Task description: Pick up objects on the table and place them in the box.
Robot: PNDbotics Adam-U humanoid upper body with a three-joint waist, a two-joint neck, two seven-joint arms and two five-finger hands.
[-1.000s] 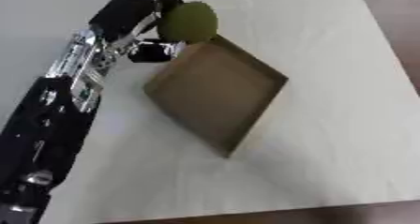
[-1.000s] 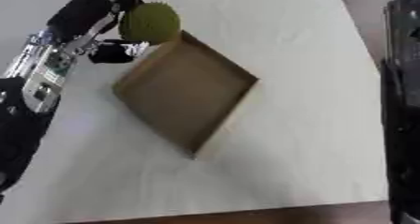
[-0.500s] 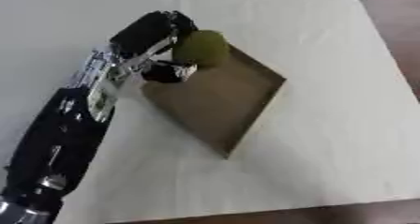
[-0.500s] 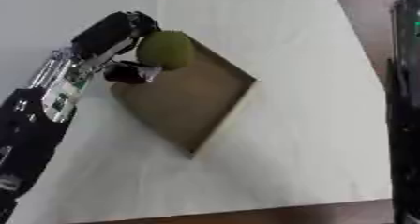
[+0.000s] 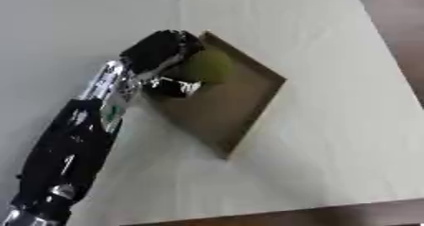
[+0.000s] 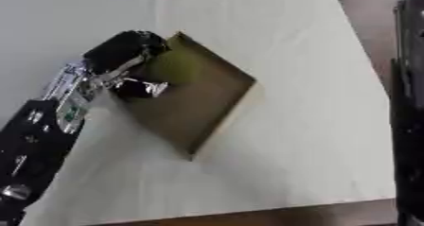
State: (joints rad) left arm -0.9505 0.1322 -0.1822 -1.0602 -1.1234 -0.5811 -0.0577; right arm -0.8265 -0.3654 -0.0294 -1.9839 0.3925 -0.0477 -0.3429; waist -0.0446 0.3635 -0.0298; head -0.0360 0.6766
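Note:
A shallow brown cardboard box [image 5: 240, 102] lies turned like a diamond on the cream table top. My left hand [image 5: 162, 57] reaches in from the lower left and is curled round a round green fruit [image 5: 210, 66], holding it low over the box's upper left corner. The fingers wrap the fruit's far side and the thumb [image 5: 178, 85] shows below it. Whether the fruit touches the box floor I cannot tell. My right hand is not seen; only a dark arm part [image 6: 410, 107] runs down the right edge of the right eye view.
The cream sheet [image 5: 331, 140] covers the table, with brown table edge showing at the right [image 5: 406, 40] and along the bottom. No other loose objects show on the sheet.
My left hand has come down and toward me with the green fruit, from above the box's far corner to low inside it. The camera view has also shifted.

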